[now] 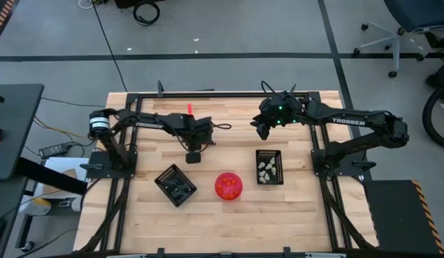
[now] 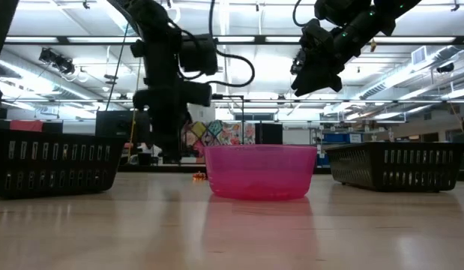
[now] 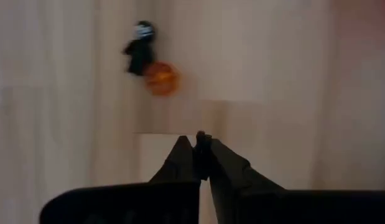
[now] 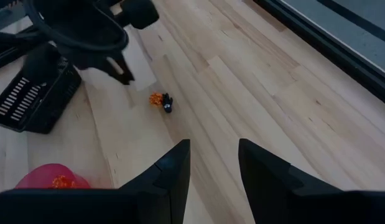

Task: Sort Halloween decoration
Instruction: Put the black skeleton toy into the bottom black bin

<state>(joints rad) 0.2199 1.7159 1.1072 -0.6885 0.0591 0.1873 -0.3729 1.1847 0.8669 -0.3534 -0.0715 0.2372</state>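
A tiny orange piece (image 3: 161, 79) and a tiny black piece with a pale top (image 3: 139, 50) of the Halloween decoration lie side by side on the wooden table; the right wrist view shows them too, orange piece (image 4: 156, 98), black piece (image 4: 167, 102). My left gripper (image 3: 200, 142) hangs shut just above the table beside them (image 1: 194, 155), a small dark bit showing between its fingertips. My right gripper (image 4: 214, 152) waits open, high over the table's far right (image 1: 263, 129), with nothing between its fingers. My left gripper pinches a tiny dark piece (image 3: 200, 132) between the free ends of its two fingers. The fingers point steeply down from above. Only a small dark tip of the piece shows past the fingertips, lifted clear of the table.
A pink-red bowl (image 1: 228, 185) with orange pieces stands near the front middle. A black grid tray (image 1: 176, 185) with dark pieces is to its left, another tray (image 1: 269, 166) with whitish pieces to its right. A small red thing (image 1: 189, 108) sticks out from my left arm.
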